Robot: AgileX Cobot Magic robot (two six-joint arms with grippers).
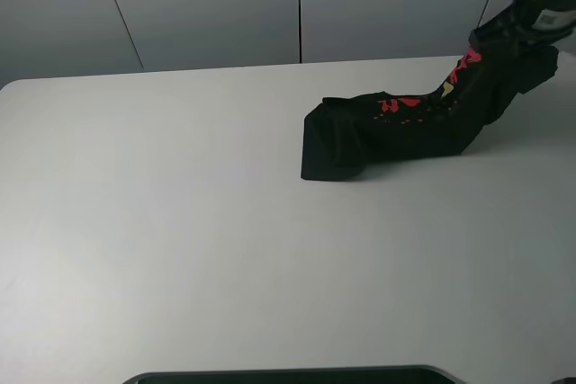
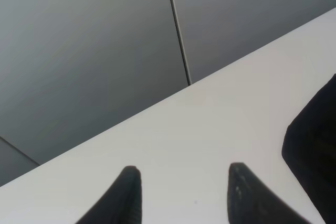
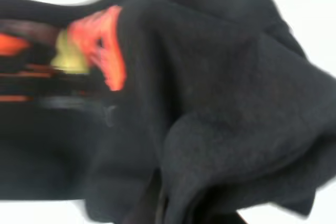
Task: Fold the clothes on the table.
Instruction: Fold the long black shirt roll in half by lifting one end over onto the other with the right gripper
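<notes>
The black T-shirt [image 1: 396, 128] lies bunched on the right half of the white table [image 1: 180, 222], with its red print [image 1: 400, 103] showing. Its right end is pulled up off the table to my right gripper [image 1: 504, 35], which is shut on it near the table's far right corner. In the right wrist view black cloth [image 3: 220, 103] with red and yellow print fills the picture and hides the fingers. My left gripper [image 2: 184, 179] is open and empty high above bare table, with the shirt's edge [image 2: 315, 156] beside it. The left arm is out of the exterior high view.
Grey wall panels [image 1: 207, 6] stand right behind the table's far edge. A dark curved object [image 1: 288, 375] sits at the near edge of the exterior high view. The shirt's lower end lies folded near the table's middle.
</notes>
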